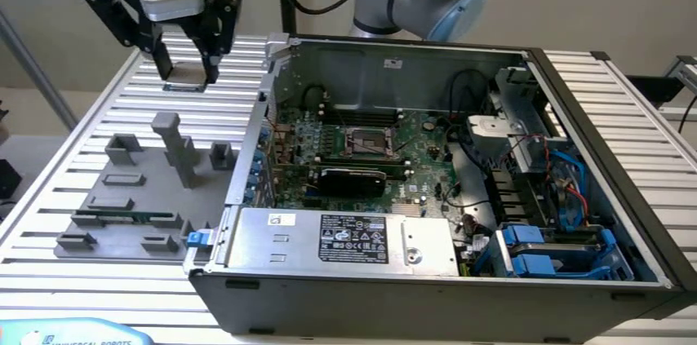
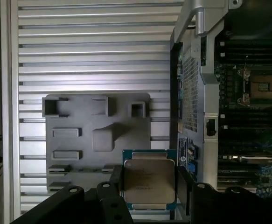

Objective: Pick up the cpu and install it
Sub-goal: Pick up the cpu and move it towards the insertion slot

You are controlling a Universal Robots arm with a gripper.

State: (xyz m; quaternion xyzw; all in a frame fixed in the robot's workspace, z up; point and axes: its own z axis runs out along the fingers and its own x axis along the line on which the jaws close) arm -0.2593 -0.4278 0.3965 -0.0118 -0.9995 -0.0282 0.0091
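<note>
Holding the cpu [image 2: 148,179] in the air above the slatted table [image 1: 65,117].
At the exterior view's left, the gripper [image 1: 188,76] hangs over the grey fixture plate [image 1: 142,198], its jaws pinching the cpu by two opposite edges. Close by on the right stands the open computer case [image 1: 436,280], with the empty socket [image 1: 365,143] on the motherboard [image 1: 419,137].

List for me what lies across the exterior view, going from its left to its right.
Pincer gripping the chip → green circuit board inside the open computer case → blue drive cages. The grey holder plate is left out because it lies below the pincer.
</note>
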